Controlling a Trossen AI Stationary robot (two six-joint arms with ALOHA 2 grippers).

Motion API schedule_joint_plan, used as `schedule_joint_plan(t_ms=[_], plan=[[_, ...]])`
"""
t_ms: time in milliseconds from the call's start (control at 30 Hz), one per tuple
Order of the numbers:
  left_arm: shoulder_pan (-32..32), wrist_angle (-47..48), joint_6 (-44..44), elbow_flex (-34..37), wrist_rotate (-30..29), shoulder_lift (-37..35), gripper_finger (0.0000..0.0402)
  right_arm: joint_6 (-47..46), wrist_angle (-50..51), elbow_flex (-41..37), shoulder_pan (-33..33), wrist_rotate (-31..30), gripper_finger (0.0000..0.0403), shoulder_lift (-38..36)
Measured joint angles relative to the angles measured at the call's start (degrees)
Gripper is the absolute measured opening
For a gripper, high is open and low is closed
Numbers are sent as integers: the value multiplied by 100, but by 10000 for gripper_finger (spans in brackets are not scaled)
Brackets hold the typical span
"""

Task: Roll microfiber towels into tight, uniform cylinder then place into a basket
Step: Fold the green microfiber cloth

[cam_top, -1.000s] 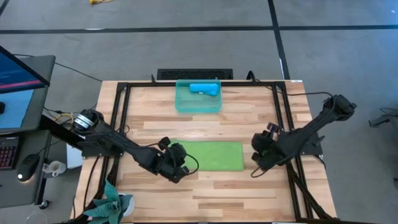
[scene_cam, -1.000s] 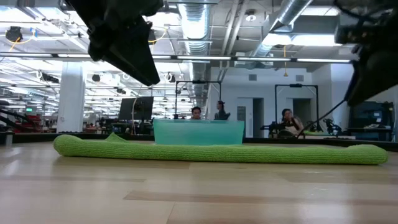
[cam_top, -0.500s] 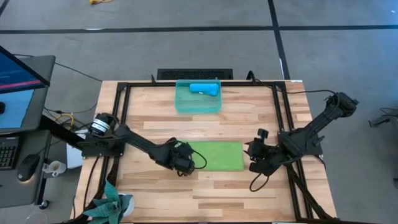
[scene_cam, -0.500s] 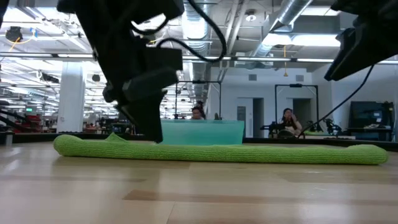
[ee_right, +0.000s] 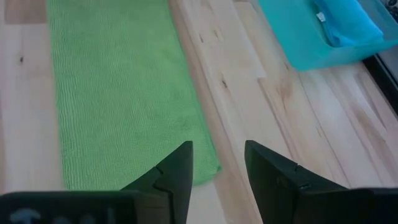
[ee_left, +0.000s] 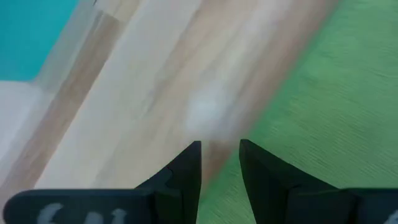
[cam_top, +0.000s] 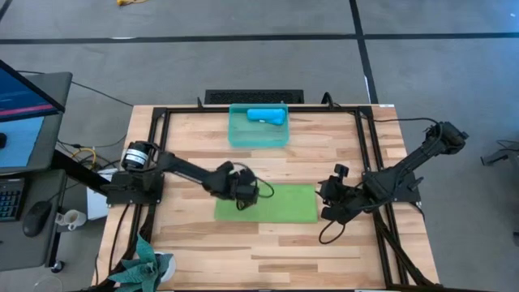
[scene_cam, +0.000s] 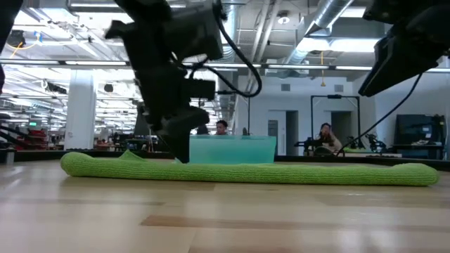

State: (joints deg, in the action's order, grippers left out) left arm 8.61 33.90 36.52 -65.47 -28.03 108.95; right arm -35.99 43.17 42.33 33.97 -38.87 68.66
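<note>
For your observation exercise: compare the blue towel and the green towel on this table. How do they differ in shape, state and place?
The blue towel is bundled into a small roll; the green towel lies spread flat as a wide rectangle. The blue towel sits inside the basket at the far edge of the table; the green towel rests on bare wood mid-table, between the two arms. The blue towel looks finished; the green towel is not yet rolled. Both are soft cloths.

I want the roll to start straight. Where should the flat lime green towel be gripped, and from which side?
Probably the lime green microfiber towel at its short right edge, approached from above. It lies flat, so only a thin edge can be pinched; the right gripper hovers open beside that end, clear of the teal plastic basket.
</note>
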Motion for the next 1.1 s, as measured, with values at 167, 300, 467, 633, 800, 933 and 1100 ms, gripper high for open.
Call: schedule_joint_plan(t_ms=[167, 300, 467, 633, 800, 933, 1100], plan=[[-114, -130, -291, 0, 428, 0, 103, 5, 1, 0, 3, 0, 167, 0], [183, -343, -391, -100, 639, -3, 103, 50, 3, 0, -35, 2, 168, 0], [567, -428, -594, -329, 342, -7, 103, 50, 3, 0, -43, 0, 166, 0], [795, 78, -592, -720, -808, -9, 103, 48, 1, 0, -43, 0, 168, 0], [904, 418, -472, -997, -1008, -17, 103, 49, -2, 0, -43, 0, 168, 0], [920, -44, -533, -891, 114, -20, 103, 48, -22, 0, -43, 0, 166, 0], [881, -477, -730, -464, 443, -15, 103, 48, -58, 0, -43, 0, 168, 0]])
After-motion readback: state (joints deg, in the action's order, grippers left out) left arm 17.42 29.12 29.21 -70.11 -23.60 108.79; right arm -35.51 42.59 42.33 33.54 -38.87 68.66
